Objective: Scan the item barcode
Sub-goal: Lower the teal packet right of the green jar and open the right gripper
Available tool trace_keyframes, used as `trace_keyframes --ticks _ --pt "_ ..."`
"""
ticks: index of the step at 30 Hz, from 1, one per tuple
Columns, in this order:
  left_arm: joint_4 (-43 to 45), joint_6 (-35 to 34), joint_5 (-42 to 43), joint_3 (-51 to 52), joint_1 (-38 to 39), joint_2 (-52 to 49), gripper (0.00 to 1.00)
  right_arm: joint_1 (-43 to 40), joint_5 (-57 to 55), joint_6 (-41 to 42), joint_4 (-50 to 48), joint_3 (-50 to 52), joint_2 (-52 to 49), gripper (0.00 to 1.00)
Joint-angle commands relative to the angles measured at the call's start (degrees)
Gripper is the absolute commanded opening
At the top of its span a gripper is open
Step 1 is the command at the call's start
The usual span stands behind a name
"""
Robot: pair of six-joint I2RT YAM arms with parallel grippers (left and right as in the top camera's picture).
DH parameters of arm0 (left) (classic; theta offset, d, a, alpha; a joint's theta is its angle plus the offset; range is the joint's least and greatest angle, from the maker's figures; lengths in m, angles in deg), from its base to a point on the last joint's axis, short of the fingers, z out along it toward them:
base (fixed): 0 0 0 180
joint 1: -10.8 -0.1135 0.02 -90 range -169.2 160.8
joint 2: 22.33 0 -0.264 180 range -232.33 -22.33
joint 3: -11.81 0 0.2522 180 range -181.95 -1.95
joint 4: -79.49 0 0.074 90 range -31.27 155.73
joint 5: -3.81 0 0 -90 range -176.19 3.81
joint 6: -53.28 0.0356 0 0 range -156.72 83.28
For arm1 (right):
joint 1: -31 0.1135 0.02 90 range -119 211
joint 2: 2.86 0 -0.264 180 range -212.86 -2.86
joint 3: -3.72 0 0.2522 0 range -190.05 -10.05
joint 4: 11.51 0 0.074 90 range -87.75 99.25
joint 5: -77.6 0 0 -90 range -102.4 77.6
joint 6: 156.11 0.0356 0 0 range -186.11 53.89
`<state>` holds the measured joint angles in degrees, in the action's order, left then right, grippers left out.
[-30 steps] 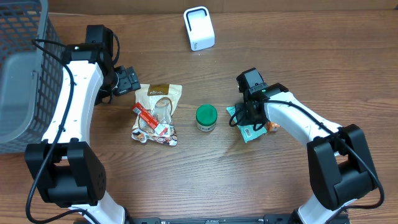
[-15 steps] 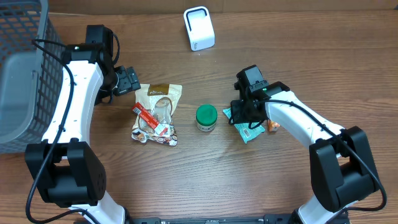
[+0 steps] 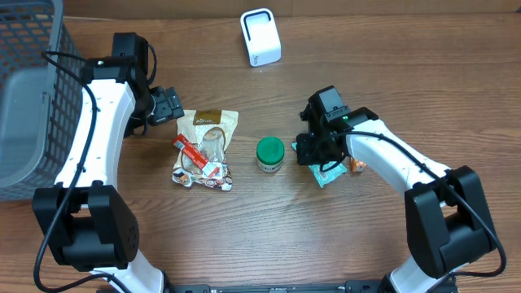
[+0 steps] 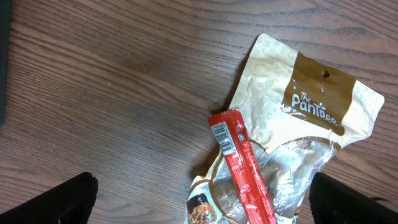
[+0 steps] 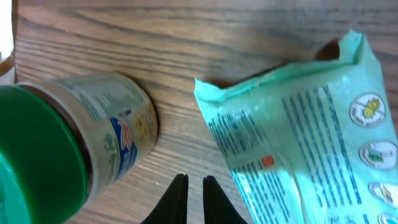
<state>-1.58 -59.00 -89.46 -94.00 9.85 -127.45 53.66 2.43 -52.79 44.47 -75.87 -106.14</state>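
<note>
A white barcode scanner (image 3: pixel 260 37) stands at the back of the table. A teal packet (image 3: pixel 330 169) (image 5: pixel 298 143) lies flat at the right, with a green-lidded jar (image 3: pixel 270 153) (image 5: pixel 68 143) to its left. My right gripper (image 3: pixel 308 150) (image 5: pixel 194 186) points down at the bare wood between the jar and the packet's left edge. Its jaws are almost together and hold nothing. My left gripper (image 3: pixel 171 104) (image 4: pixel 202 190) hangs wide open over the top of a beige snack pouch (image 3: pixel 207 146) (image 4: pixel 311 106), on which a red stick pack (image 3: pixel 194 155) (image 4: pixel 245 168) lies.
A dark wire basket (image 3: pixel 24 98) holding a grey bin fills the left edge. A small orange item (image 3: pixel 356 166) peeks out beside the teal packet under the right arm.
My right gripper has slid a little left, off the teal packet toward the jar, and its jaws have closed. The left arm has not moved.
</note>
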Motion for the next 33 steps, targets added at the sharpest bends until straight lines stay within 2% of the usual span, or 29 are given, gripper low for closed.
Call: trace_keyframes --ticks 1,8,16,26,33 --pt "0.09 0.87 -0.31 -0.94 0.02 0.35 1.0 0.22 0.24 0.37 -1.92 2.51 1.25 0.11" --pt "0.09 0.87 -0.28 -0.94 0.02 0.35 1.0 0.22 -0.5 0.39 -5.79 4.02 1.25 0.11" --pt "0.09 0.87 -0.28 -0.96 0.0 0.35 1.0 0.22 -7.48 1.88 -7.58 5.27 1.25 0.11" --pt "0.09 0.87 -0.28 -0.94 0.0 0.35 1.0 0.22 -7.96 1.9 -12.46 5.95 1.27 0.11" --pt "0.09 0.87 -0.31 -0.96 0.0 0.35 1.0 0.22 -7.26 1.84 -8.96 3.65 2.67 0.16"
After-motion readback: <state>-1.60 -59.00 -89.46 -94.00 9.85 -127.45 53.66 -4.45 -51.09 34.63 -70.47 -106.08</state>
